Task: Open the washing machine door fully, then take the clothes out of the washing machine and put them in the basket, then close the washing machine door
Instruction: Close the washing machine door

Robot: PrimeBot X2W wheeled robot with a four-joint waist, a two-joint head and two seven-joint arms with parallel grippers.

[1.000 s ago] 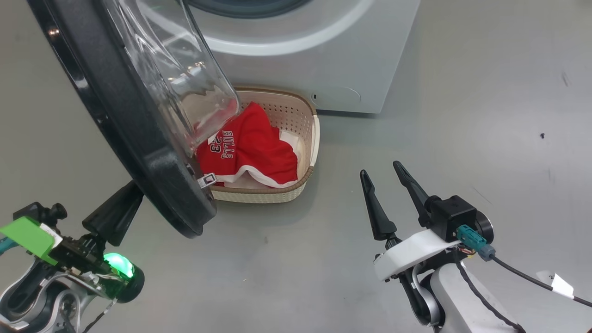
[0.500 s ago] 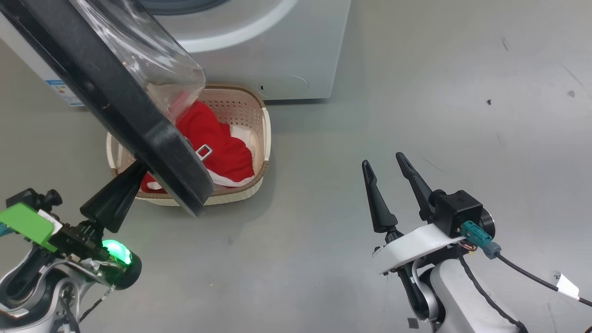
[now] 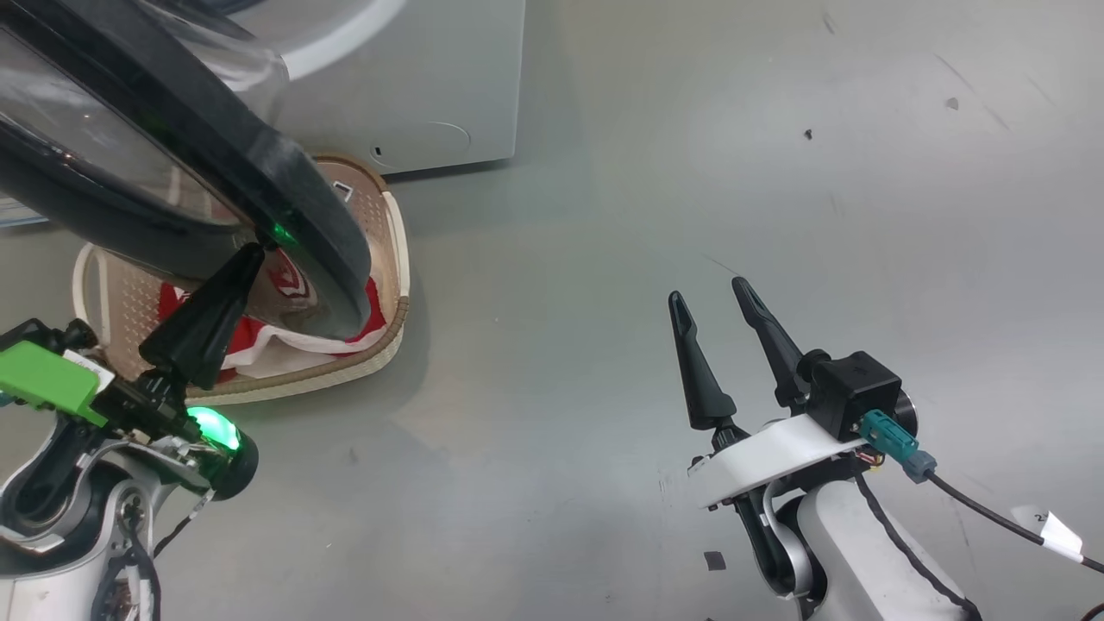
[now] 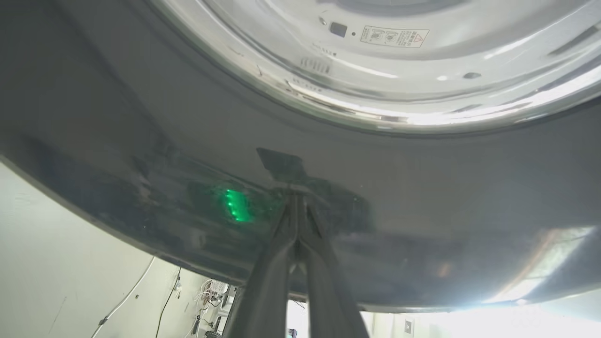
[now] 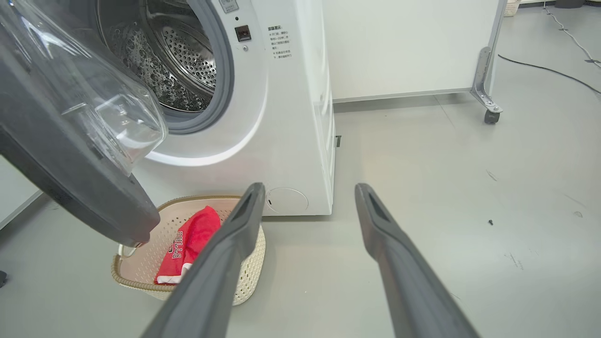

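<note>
A: Which arm was nearer the large round washing machine door (image 3: 289, 185) with its glossy black rim?

B: The left. The left gripper (image 3: 247, 259), two dark fingers pressed together on nothing, pointed its tips at the rim's outer face at the left of the head view. In the left wrist view the tips seemed to meet their own reflection, though contact was hard to confirm. The right gripper (image 3: 709, 293), jaws spread and empty, sat well apart at lower right.

A: How did the door lie?

B: It slanted from upper left down over the cream perforated plastic basket (image 3: 394, 259), between the left gripper and the white front-loading washing machine (image 3: 414, 78). A push straight ahead would likely swing it shut.

A: Any writing?

B: "BULLS" on the red jerseys (image 5: 192, 239) in the basket. The machine's notices were too small to read.
</note>
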